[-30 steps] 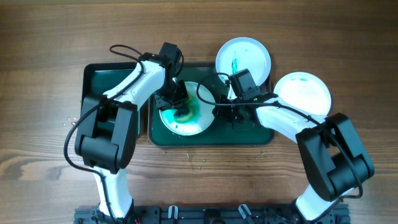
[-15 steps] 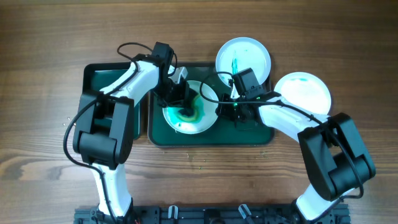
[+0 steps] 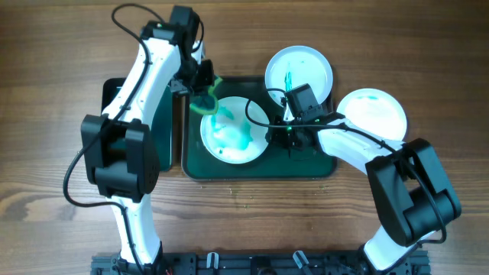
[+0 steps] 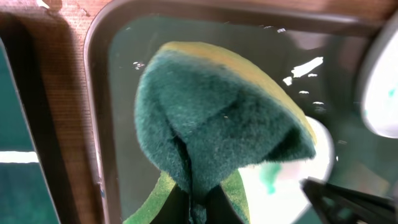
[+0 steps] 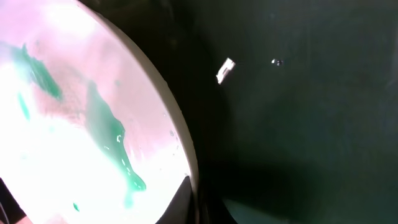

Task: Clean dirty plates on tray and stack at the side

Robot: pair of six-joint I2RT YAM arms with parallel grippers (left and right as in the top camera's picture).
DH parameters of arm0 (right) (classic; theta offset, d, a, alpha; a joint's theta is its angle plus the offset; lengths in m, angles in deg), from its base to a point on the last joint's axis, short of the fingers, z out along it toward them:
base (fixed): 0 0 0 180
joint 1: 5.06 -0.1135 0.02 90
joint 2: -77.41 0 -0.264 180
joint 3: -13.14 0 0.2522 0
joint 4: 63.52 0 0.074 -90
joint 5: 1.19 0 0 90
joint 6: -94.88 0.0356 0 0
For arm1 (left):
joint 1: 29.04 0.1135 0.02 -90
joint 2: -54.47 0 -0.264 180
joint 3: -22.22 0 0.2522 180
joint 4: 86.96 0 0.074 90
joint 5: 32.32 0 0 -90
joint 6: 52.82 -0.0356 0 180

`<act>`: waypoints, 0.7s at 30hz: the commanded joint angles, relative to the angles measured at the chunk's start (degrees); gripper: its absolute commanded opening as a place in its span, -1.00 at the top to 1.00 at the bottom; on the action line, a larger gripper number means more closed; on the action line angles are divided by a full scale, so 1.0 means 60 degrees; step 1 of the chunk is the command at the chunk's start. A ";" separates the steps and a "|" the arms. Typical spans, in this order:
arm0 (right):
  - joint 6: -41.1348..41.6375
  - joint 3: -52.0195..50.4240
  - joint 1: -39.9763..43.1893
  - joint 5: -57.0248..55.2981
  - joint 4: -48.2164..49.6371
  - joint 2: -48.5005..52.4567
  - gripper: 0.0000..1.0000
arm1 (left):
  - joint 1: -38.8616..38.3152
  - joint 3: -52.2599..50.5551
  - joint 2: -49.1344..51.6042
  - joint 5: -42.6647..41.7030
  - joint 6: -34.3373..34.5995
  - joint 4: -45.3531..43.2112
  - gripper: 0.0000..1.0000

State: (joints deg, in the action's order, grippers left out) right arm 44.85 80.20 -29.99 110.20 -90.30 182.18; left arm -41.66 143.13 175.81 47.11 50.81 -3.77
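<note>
Your left gripper [image 3: 200, 88] pinches the sponge [image 3: 206, 99], hovering at the 11 o'clock rim of the centre plate [image 3: 233, 134], which sits on the tray [image 3: 317, 164] smeared teal, so I'd say scrubbing isn't finished. Your right gripper [image 3: 284, 136] sits at that plate's 3 o'clock rim; pinching or not, I can't tell. The far plate [image 3: 299, 72] at the tray's 1 o'clock and the right plate [image 3: 372, 114] at 3 o'clock both show streaks — nothing stacked yet.

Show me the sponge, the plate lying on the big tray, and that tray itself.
Sponge [image 4: 217, 124]: left wrist view, on its green scrubbing face.
Smeared plate [image 3: 233, 136]: overhead view, on its teal-smeared middle.
Big tray [image 3: 200, 166]: overhead view, on its bare floor beside the plate.
</note>
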 commanded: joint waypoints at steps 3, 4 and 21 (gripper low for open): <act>-0.1107 0.0211 -0.0007 -0.0535 -0.0900 -0.0681 0.91 | 0.0080 0.0627 -0.0208 -0.0659 0.0127 0.0426 0.92; -0.1264 0.0280 -0.0022 -0.0852 -0.1220 -0.0911 0.92 | 0.0106 0.0627 -0.0208 -0.0659 0.0127 0.0444 0.92; -0.2233 0.0707 -0.2335 -0.9413 -0.4444 -0.4375 0.91 | 0.0142 0.0616 -0.0204 -0.0586 0.0127 0.0579 0.92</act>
State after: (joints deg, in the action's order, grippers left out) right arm 32.19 83.31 -41.51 71.82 -115.70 158.23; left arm -41.07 145.62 175.79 44.51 51.23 -0.47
